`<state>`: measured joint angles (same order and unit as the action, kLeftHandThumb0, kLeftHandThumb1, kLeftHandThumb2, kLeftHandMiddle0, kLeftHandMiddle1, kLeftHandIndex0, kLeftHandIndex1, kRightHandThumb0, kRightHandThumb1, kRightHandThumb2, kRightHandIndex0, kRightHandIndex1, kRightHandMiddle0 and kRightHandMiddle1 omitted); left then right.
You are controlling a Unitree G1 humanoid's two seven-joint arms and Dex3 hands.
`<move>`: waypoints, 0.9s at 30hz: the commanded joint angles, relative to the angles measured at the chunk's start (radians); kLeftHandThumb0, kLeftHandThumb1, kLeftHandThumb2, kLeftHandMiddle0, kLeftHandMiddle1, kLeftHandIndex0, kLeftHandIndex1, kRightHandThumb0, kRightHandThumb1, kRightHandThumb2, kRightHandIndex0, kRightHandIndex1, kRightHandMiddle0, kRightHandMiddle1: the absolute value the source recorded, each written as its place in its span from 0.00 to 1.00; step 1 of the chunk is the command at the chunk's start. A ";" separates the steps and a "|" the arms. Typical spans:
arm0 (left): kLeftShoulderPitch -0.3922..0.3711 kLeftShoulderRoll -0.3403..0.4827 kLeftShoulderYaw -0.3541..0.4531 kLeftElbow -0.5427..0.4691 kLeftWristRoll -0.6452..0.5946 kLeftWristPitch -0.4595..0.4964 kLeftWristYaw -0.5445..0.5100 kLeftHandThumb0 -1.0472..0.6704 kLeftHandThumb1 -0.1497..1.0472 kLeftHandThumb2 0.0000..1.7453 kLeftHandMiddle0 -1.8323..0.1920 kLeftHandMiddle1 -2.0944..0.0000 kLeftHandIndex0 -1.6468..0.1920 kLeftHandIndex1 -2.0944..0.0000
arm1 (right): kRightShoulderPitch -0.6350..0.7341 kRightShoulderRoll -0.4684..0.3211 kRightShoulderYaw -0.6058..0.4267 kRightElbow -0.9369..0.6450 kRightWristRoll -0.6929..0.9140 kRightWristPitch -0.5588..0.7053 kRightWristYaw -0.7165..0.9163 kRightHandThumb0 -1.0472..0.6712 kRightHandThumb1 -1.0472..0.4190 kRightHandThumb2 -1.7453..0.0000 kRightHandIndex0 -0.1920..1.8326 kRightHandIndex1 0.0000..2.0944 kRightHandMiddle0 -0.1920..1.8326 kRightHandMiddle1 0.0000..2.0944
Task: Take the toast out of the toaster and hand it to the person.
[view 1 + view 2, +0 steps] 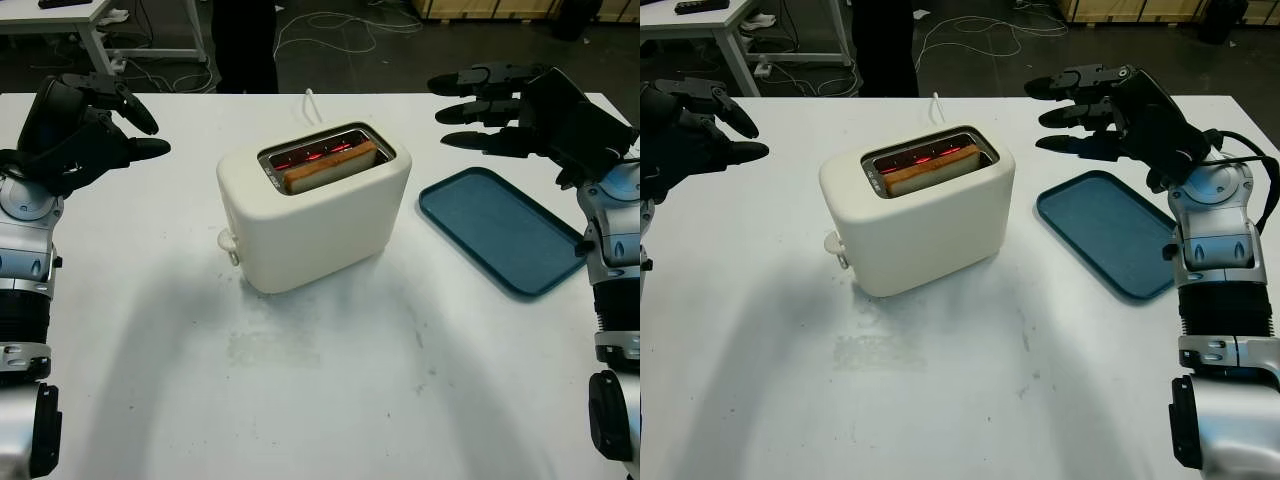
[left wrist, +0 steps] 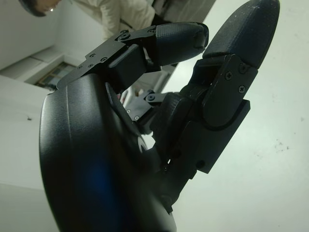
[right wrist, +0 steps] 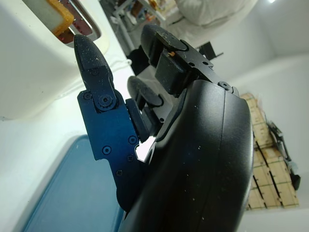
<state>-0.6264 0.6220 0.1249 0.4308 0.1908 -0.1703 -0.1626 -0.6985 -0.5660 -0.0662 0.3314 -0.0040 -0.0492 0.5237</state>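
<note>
While slotted, toast (image 1: 330, 166) between hands.

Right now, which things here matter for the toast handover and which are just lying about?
Job:
toast in the toaster
left hand, nearly closed, left of toaster
right hand, open, above the tray's far end
person

Lying about:
blue tray
cables on the floor

I count one cream toaster (image 1: 313, 205) on my table (image 1: 330, 400). One piece of toast (image 1: 330, 166) sits in it. One blue tray (image 1: 503, 230) lies beside it. I have two hands, my left hand (image 1: 75, 130) and my right hand (image 1: 530, 110).
</note>
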 commanded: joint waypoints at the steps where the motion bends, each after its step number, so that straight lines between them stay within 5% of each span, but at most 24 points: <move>1: 0.004 -0.005 0.002 -0.001 -0.010 0.001 0.007 0.00 0.74 0.00 0.36 0.49 0.35 0.48 | 0.005 -0.001 0.000 -0.014 0.011 0.019 0.007 0.29 0.16 1.00 0.46 0.08 0.46 0.00; 27: 0.012 -0.005 0.005 -0.013 -0.010 0.013 0.005 0.00 0.73 0.00 0.36 0.49 0.35 0.48 | 0.007 0.006 -0.006 -0.024 0.022 0.048 0.009 0.30 0.16 1.00 0.46 0.08 0.46 0.00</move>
<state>-0.6264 0.6189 0.1248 0.4266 0.1910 -0.1662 -0.1626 -0.6985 -0.5657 -0.0663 0.3232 0.0054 -0.0206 0.5306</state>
